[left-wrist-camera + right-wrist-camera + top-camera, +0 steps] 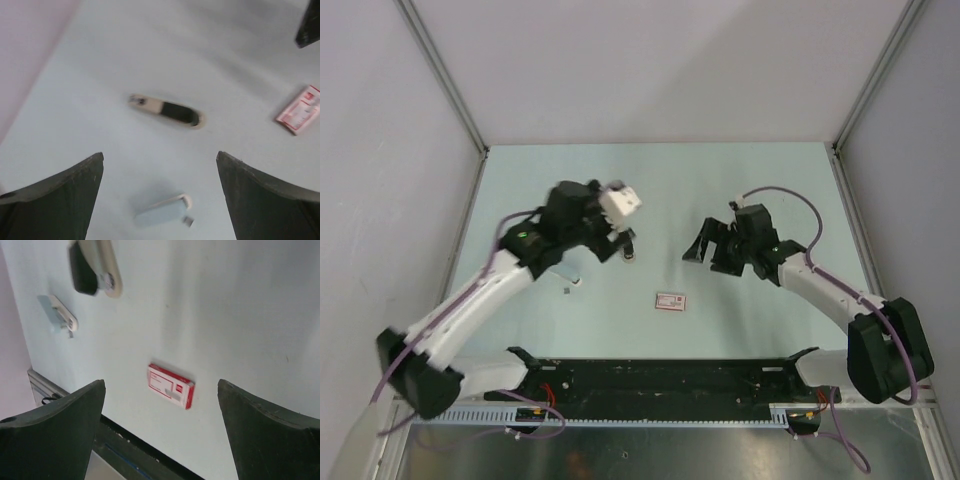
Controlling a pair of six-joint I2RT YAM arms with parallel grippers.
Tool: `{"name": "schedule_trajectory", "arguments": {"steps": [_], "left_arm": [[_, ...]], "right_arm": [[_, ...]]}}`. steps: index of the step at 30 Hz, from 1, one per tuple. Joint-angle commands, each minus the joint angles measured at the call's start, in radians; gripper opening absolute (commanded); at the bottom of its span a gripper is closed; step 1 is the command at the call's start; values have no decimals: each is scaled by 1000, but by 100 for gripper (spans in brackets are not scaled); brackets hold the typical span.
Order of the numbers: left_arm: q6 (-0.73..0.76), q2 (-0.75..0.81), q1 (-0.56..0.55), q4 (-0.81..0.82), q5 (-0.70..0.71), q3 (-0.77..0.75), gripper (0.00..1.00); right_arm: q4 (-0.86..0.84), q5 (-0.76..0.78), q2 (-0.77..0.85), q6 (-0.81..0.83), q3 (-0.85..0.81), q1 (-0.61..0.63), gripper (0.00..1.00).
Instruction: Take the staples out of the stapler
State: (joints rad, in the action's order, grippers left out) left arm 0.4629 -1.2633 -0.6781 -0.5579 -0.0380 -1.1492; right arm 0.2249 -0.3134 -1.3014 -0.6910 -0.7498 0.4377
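Note:
The stapler (167, 111), dark with a pale base, lies flat on the table ahead of my left gripper (160, 159). That gripper is open, empty and held above the table. In the top view the stapler (628, 247) shows just right of the left gripper (612, 243). In the right wrist view the stapler (95, 267) is at the top left. My right gripper (161, 383) is open and empty, and hovers over the table right of the stapler (708, 255).
A small pale piece (162, 211) with a tiny grey bit (188, 220) lies on the table near the left fingers; it also shows from above (571, 284). A flat red-and-white box (670, 301) lies toward the near edge. The black rail (660, 375) runs along the near edge.

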Motion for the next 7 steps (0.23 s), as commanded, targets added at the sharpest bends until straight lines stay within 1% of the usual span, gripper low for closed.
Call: {"name": "schedule_trajectory", "arguments": {"steps": [1, 5, 7], "left_arm": [[-67, 203, 112, -47, 31, 1, 99], [-109, 330, 230, -47, 27, 69, 100], [-132, 370, 295, -47, 24, 94, 100]], "right_arm": [[92, 65, 27, 92, -128, 14, 99], [97, 70, 15, 111, -200, 54, 99], [104, 87, 12, 124, -232, 73, 100]]}}
